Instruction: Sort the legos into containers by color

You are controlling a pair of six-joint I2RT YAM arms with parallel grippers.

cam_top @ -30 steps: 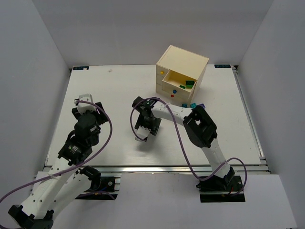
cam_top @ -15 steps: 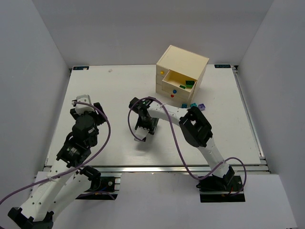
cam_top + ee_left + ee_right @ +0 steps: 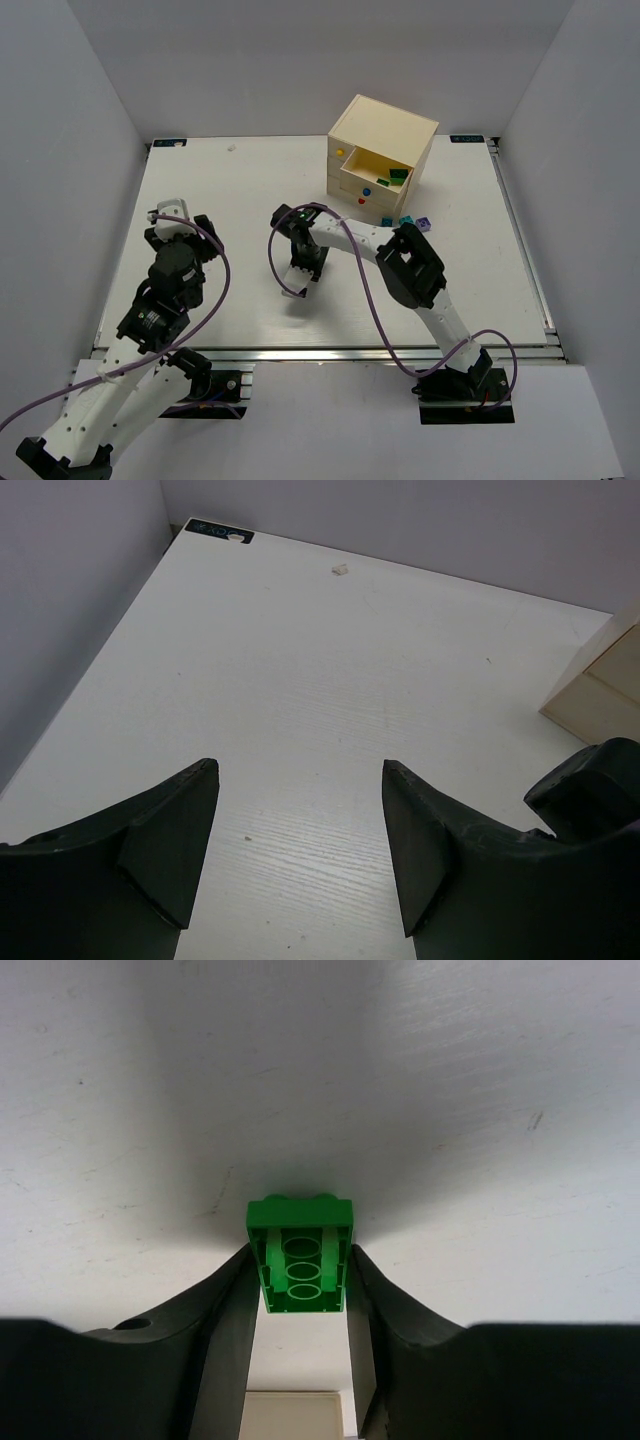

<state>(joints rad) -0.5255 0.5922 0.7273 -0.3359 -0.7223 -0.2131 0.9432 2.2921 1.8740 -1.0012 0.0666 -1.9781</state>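
Observation:
A green lego lies upside down on the white table, its hollow underside facing the right wrist camera. My right gripper is shut on it, one finger pressed against each long side. From above, that gripper points down at the table's middle and hides the brick. The cream chest stands at the back right. Its top drawer is pulled open, with green legos inside. A teal lego and a lilac lego lie at the chest's foot. My left gripper hangs open over bare table.
The chest's lower drawer is closed, with a red knob. The open drawer carries a blue knob, and a closed one a yellow knob. A corner of the chest shows in the left wrist view. Grey walls enclose the table on three sides.
The right gripper's fingers have closed in onto the green lego, and that arm has shifted slightly left. The left arm has barely moved.

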